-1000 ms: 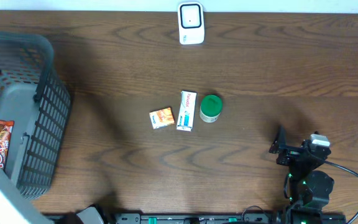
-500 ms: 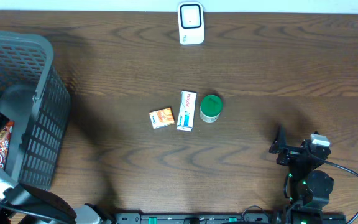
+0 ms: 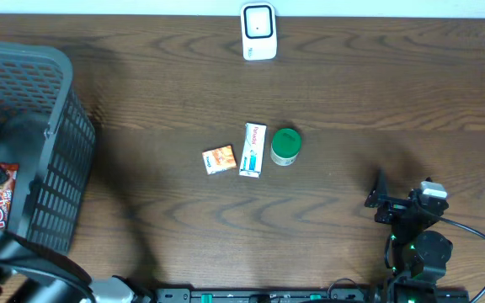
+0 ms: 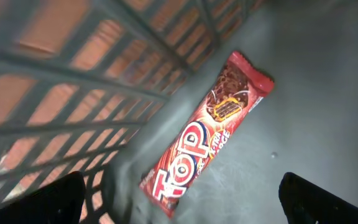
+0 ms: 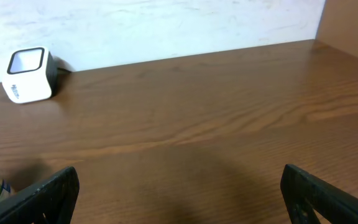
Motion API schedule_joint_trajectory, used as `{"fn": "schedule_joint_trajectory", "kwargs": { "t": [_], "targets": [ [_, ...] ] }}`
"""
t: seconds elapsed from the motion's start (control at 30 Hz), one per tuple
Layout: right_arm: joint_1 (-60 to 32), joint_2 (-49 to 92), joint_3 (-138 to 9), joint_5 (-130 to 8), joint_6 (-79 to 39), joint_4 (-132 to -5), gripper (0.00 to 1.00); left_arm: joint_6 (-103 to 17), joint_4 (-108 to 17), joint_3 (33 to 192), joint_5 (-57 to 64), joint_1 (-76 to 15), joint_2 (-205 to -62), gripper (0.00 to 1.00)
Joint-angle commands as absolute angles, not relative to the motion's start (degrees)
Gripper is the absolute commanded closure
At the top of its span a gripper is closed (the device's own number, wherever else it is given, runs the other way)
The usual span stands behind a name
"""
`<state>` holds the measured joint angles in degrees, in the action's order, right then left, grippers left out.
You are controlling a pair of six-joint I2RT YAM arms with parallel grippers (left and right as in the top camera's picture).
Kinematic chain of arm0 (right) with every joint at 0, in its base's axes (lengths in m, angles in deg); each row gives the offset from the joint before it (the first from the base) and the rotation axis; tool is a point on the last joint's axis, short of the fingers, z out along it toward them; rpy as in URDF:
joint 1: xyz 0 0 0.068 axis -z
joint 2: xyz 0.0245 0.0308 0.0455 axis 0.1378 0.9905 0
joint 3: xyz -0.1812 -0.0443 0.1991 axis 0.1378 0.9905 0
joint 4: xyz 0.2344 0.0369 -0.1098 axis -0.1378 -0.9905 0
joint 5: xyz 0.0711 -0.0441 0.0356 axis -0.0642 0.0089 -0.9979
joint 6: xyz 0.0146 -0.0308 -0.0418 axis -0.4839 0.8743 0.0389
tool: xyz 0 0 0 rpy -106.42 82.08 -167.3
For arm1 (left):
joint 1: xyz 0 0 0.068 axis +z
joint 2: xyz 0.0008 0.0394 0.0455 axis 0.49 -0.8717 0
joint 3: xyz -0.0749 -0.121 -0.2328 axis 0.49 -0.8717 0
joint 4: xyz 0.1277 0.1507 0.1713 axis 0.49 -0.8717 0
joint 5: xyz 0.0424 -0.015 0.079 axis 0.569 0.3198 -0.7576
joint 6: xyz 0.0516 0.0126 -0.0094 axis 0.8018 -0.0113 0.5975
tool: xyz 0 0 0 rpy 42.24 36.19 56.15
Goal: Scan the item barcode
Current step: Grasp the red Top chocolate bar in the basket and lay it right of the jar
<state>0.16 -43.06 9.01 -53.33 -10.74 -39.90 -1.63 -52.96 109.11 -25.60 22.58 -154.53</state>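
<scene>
Spanning the whole overhead view, a dark wooden table (image 3: 352, 93) holds a grey mesh basket (image 3: 53, 126) at its left edge. The left gripper (image 4: 185, 208) hangs inside the basket, jaws spread wide and empty, over a red snack bar (image 4: 207, 134) lying on the basket floor. The right gripper (image 5: 179, 199), also spread wide and empty, sits at the table's front right. A white scanner (image 3: 258, 32) stands at the far edge. A white box (image 3: 253, 150) lies mid-table between a green-lidded jar (image 3: 285, 146) and a small orange box (image 3: 219, 159).

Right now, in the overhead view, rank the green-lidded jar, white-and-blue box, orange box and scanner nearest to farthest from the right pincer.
From the right pincer:
1. green-lidded jar, mid-table
2. white-and-blue box, just left of it
3. orange box, further left
4. scanner, at the far edge
</scene>
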Motion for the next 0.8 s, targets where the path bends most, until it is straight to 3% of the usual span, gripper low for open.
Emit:
{"fn": "schedule_joint_trajectory", "kwargs": {
  "t": [0.0,0.77],
  "targets": [
    [-0.13,-43.30,9.07,-53.40,-11.42,-40.14,0.01,7.04,-53.20,108.79,-22.16,22.60,-159.25,0.00],
    [-0.13,-43.30,9.07,-53.40,-11.44,-40.14,0.01,10.61,-52.30,108.79,-24.61,24.77,-169.94,0.02]
  ]
}}
